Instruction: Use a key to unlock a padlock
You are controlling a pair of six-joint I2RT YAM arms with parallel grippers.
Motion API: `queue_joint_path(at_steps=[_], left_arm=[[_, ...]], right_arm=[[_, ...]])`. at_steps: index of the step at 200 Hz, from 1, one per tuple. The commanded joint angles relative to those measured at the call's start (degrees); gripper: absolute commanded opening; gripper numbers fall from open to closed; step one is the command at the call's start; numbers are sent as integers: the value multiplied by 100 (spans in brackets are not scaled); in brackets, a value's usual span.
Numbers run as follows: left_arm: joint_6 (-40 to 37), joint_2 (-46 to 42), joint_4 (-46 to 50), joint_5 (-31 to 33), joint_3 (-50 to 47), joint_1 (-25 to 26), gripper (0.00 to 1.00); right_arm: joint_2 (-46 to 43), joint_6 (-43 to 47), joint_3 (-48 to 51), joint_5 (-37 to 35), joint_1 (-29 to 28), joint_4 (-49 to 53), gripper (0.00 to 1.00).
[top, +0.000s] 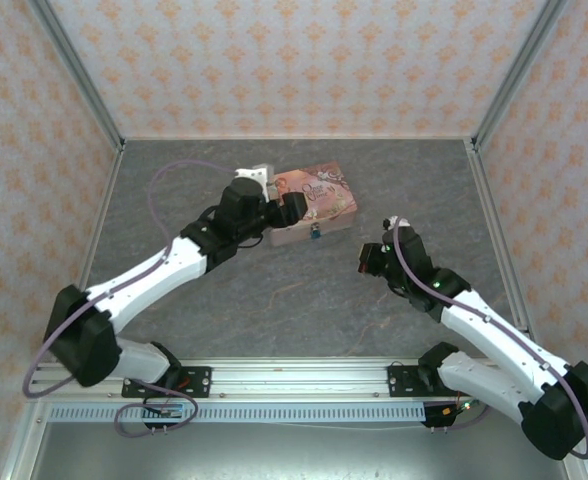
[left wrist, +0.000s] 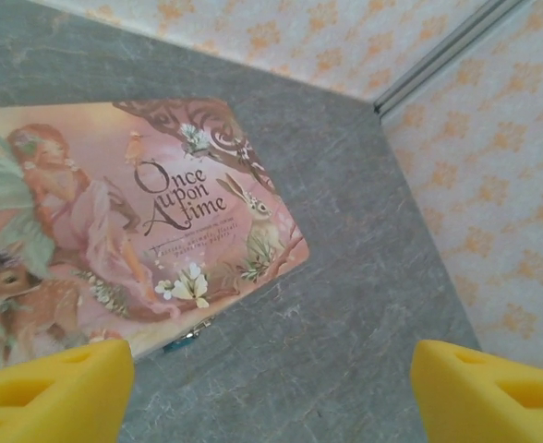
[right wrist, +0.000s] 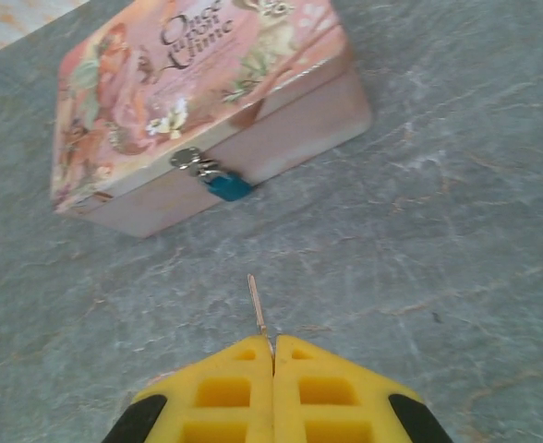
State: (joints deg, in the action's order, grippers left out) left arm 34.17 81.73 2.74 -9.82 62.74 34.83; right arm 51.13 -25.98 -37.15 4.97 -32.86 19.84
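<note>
Two tools: right tool (right wrist: 273,358) clamped on the key (right wrist: 256,303), teal padlock (right wrist: 227,187) ahead of it on the pink tin (right wrist: 161,83) front. Left tool (left wrist: 271,392) spread wide, empty, near the tin. Approach step; next calls for lining key up with padlock.

White shells and bulky black joint housings on the left arm (top: 164,265) and right arm (top: 494,335); thin purple cable (top: 157,190) looped alongside each; left hand (left wrist: 271,369) and right hand (right wrist: 273,343) tipped with chunky yellow fingers (right wrist: 221,392), moulded with square recesses; black mounts just behind the yellow.
</note>
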Motion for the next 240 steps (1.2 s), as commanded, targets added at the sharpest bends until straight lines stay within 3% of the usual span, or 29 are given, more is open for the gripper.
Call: queue_joint_path(at_steps=[1, 56, 139, 188, 240], left_arm=[[-477, 709, 292, -414, 664, -31, 79], [-563, 2600, 538, -1246, 2495, 24, 79], [-666, 4367, 1192, -1590, 4488, 125, 77], [-832, 4957, 1831, -1958, 5313, 155, 75], [-959, 4892, 2004, -2034, 5079, 202, 73]], right_arm=[[-262, -182, 181, -549, -28, 435, 0], [-720, -355, 363, -757, -35, 879, 0], [-895, -364, 306, -832, -28, 1163, 0], [-875, -282, 243, -906, -27, 1163, 0], [-839, -156, 161, -1020, -33, 1268, 0]])
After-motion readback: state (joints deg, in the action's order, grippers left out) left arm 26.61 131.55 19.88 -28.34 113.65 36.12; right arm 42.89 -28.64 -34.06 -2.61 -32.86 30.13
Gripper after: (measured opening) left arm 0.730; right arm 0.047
